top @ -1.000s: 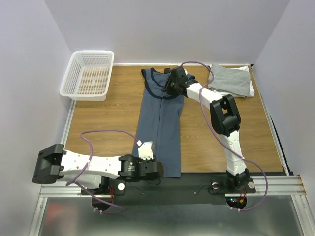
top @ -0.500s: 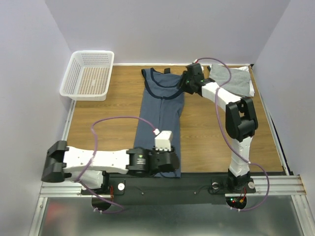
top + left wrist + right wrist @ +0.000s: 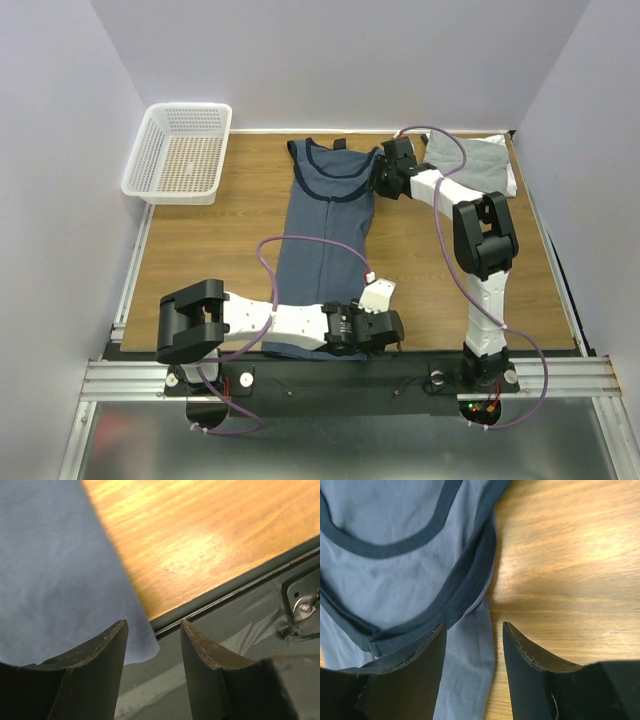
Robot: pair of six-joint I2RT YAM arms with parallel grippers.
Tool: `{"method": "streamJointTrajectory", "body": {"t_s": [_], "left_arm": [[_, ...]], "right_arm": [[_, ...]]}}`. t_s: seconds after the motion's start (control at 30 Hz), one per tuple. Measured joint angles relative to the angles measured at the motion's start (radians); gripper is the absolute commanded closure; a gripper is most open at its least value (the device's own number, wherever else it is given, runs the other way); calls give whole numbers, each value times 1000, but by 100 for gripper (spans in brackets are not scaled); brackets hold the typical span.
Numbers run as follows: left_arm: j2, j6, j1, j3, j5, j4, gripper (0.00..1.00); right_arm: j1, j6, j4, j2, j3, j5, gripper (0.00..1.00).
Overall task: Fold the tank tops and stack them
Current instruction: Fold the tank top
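Status: navy top flat on table — both pincers released.

Navy top lies lengthwise mid-table, neckline at the far end, hem at the near edge. Left gripper sits low at the hem's near right corner — jaws apart, nothing between them. Right gripper hangs over the dark trim at the top's far right edge, jaws likewise apart, grasping nothing. Folded grey top rests in the far right corner, apart from the navy one. Basket stands far left.

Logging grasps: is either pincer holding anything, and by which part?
Nothing: the left pincer is open over the blue shirt's hem corner, the right pincer open over its shoulder.
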Motion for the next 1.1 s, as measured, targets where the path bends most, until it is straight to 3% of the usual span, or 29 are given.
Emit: {"method": "streamJointTrajectory", "body": {"t_s": [0.17,0.33,0.53,0.6,0.63,0.83,1.1], "left_arm": [[45,21,-1,2,27,16,47],[75,19,-2,2,41,15,57],[76,16,-5,-1,56,23,85],[76,14,-7,-9,59,29,97],[76,13,-8,-13,60,29,99],[76,9,-8,-29,74,39,100],[51,16,-8,-47,107,72,100]], "right_arm": [[5,-6,0,18,0,-7,46],[5,-11,0,32,6,-10,46],[5,-13,0,72,40,-14,48],[4,-13,3,82,52,-14,53],[4,-13,5,89,57,-14,55],[2,-13,6,113,90,-15,70],[-3,-28,1,132,118,18,80]]}}
